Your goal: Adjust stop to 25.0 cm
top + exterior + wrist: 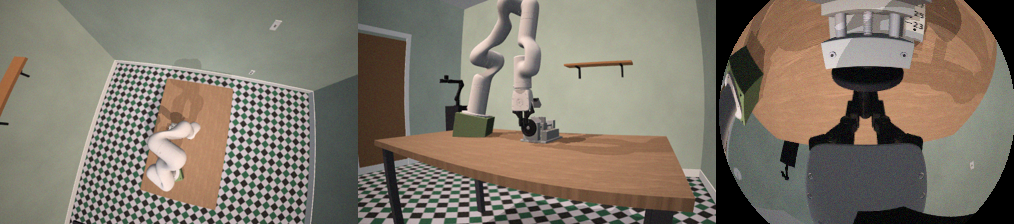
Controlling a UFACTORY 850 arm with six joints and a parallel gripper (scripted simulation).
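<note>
A small grey stop fixture (543, 130) stands on the wooden table, with a black handwheel (528, 128) on its near end. My gripper (525, 120) hangs straight down over that end and is shut on the handwheel. In the wrist view the black handwheel (868, 79) sits just at the tips of my dark fingers, with the grey fixture body (869, 26) and a small scale (914, 24) beyond it. From above, my arm hides almost all of the fixture (172, 126).
The green base block (472, 124) of my arm stands left of the fixture on the table (551, 162). A black stand (455, 99) is behind the table at the left. A wall shelf (598, 64) hangs at the back right.
</note>
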